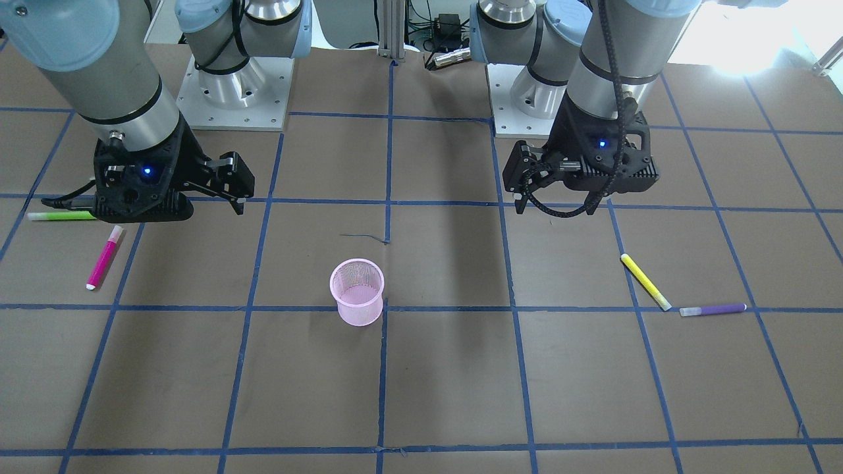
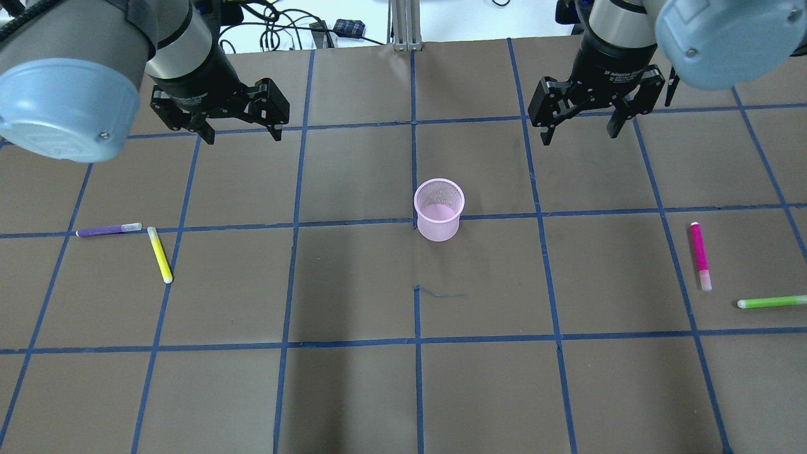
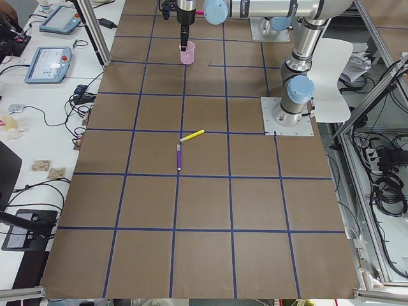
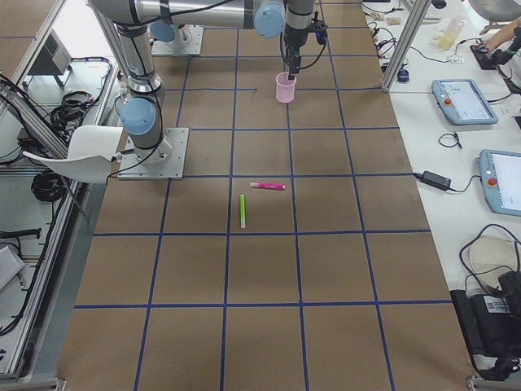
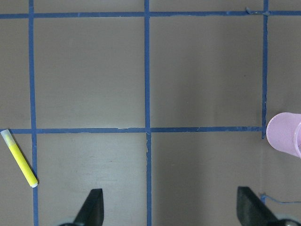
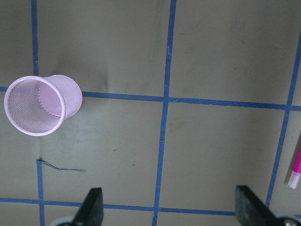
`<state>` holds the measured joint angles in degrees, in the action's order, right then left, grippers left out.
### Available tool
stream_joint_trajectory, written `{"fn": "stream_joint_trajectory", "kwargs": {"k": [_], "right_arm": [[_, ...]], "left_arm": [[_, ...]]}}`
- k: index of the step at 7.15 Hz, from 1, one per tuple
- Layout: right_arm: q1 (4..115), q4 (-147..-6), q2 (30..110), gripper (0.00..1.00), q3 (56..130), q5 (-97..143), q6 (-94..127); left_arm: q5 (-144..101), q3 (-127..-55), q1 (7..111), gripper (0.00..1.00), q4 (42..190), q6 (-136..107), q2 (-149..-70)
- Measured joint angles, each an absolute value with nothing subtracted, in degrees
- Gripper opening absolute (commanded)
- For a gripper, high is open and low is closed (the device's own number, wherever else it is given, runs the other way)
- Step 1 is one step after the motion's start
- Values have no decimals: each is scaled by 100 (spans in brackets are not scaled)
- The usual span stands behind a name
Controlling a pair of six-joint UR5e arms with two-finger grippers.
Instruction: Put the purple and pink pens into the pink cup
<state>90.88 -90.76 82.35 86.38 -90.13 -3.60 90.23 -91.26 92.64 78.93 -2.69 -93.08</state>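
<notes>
The pink mesh cup (image 2: 439,210) stands upright and empty at the table's middle; it also shows in the front view (image 1: 357,291). The purple pen (image 2: 108,230) lies flat at the left, beside a yellow pen (image 2: 159,254). The pink pen (image 2: 699,255) lies flat at the right; its tip shows in the right wrist view (image 6: 296,169). My left gripper (image 2: 243,133) is open and empty, above the table behind the purple pen. My right gripper (image 2: 580,135) is open and empty, behind and left of the pink pen. Both hang well apart from the cup.
A green pen (image 2: 772,302) lies near the right edge, close to the pink pen. The yellow pen (image 5: 19,157) nearly touches the purple pen's capped end. The brown table carries a blue tape grid (image 2: 416,340). The arm bases (image 1: 234,92) stand at the robot's side.
</notes>
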Motion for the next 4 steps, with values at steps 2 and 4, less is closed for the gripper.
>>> {"fn": "stream_joint_trajectory", "kwargs": {"k": [2,4], "right_arm": [[9088,-9079,8234,100,8639,-9006,-360],[9025,-9046,8205,100,8669,-9010,-386]], "left_arm": [[9016,-9129,9258,100,7875,-264,-9309],[8999,-9131,9252,100,7859,-264,-9315]]}}
